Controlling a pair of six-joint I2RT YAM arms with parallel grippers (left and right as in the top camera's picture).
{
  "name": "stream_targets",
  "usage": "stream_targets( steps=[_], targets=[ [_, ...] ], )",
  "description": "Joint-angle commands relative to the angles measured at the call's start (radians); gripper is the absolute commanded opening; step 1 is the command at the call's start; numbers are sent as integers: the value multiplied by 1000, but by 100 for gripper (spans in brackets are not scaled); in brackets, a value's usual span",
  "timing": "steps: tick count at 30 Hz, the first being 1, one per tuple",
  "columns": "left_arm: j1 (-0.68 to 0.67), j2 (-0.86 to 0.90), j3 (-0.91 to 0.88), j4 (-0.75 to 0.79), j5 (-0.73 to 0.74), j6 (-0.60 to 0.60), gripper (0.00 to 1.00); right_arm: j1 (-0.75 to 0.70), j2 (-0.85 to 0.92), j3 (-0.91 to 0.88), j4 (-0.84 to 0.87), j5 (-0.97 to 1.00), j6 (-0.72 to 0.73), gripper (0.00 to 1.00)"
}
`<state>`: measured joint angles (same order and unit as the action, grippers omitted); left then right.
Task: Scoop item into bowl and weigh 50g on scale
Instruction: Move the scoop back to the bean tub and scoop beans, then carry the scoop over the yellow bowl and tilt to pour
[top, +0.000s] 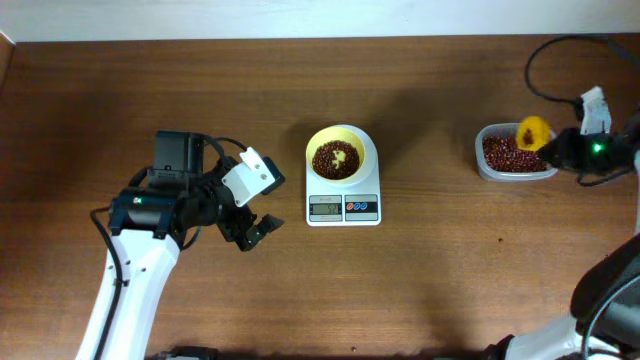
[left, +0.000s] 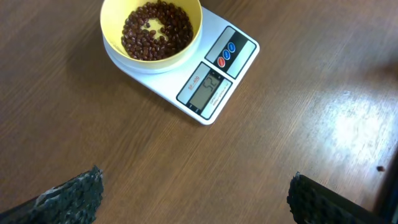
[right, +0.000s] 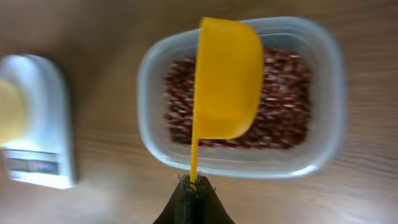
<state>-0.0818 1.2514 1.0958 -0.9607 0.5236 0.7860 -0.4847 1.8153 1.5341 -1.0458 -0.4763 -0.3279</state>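
Observation:
The pale yellow bowl (top: 341, 158) sits on the white scale (top: 343, 208) at the table's middle, with a layer of red-brown beans (top: 334, 160) in it. The left wrist view shows the bowl (left: 152, 31) on the scale (left: 214, 74), whose display is lit. My left gripper (top: 255, 232) is open and empty, left of the scale, above bare wood (left: 193, 199). My right gripper (right: 194, 183) is shut on the handle of the orange-yellow scoop (right: 227, 78), holding it tilted on its side over the clear tub (right: 242, 155) of beans. Scoop (top: 533, 132) and tub (top: 514, 155) are at the far right.
My right arm's black cable (top: 545, 60) loops above the table behind the tub. A stray bean (top: 501, 238) lies on the wood in front of the tub. The table's far edge runs along the top of the overhead view.

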Motion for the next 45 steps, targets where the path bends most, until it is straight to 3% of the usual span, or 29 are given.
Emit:
stream_targets(
  steps=[1,8,10,12,15,17,24,27,31,45],
  targets=[
    [6,0,-3,-2,3,13,99,122,-23,15,3,378,-15,4],
    [6,0,-2,-2,3,13,99,331,-23,15,6,786,-3,4],
    [6,0,-2,-2,3,13,99,355,-28,23,3,792,45,4],
    [6,0,-2,-2,3,13,99,374,-62,98,-75,533,82,4],
    [6,0,-2,-2,3,13,99,407,-105,155,-90,-69,76,4],
    [6,0,-2,-2,3,13,99,457,-98,151,-57,-232,74,4],
    [6,0,-2,-2,3,13,99,824,43,151,34,-67,74,4],
    [6,0,-2,-2,3,13,99,898,124,151,37,45,75,4],
    [6,0,-2,-2,3,13,99,909,188,151,43,202,75,4],
    [6,0,-2,-2,3,13,99,908,188,151,42,306,75,4]
  ],
)
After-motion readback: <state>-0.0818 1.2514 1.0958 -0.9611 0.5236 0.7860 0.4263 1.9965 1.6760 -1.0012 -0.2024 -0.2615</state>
